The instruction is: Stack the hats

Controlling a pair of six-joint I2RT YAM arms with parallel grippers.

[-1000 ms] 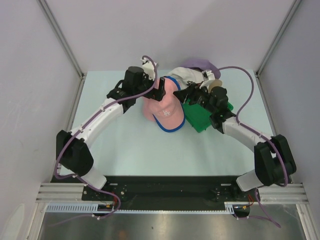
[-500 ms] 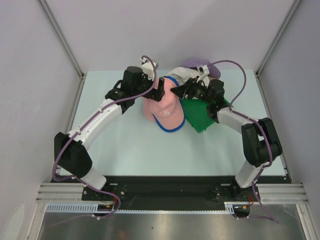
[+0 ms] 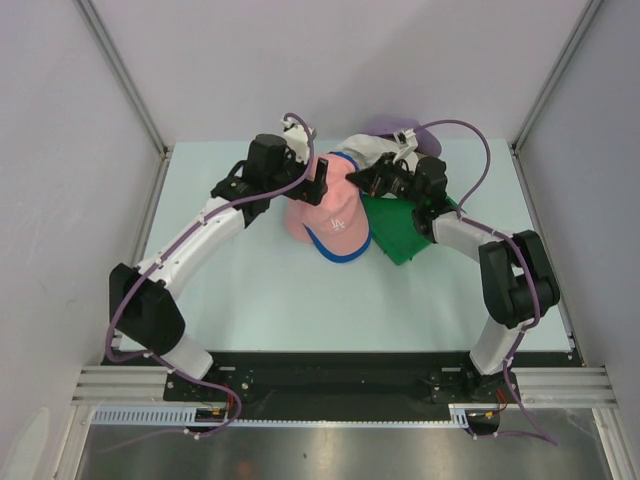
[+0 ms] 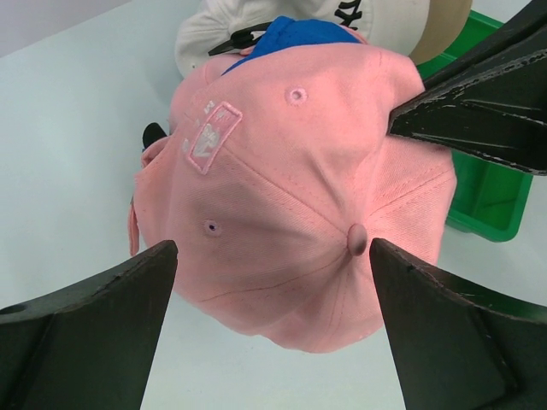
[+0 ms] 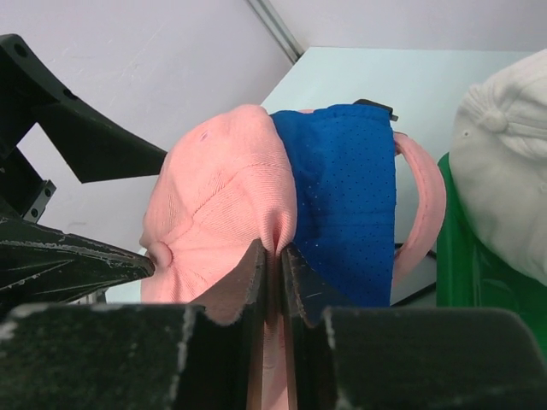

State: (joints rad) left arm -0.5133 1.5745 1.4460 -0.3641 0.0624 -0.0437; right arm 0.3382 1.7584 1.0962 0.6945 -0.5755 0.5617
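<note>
Now, from above, the pink cap [image 3: 335,205] is lying on the blue cap [image 3: 347,259], just left of the green tray [image 3: 400,238]. At the left wrist, the left gripper [image 4: 269,256] is hovering over the pink crown, its fingers standing wide apart and holding nothing. At the right wrist, the right gripper [image 5: 273,256] is pinching a fold of the pink fabric, and the white cap [image 5: 504,171] is lying in the tray.
</note>
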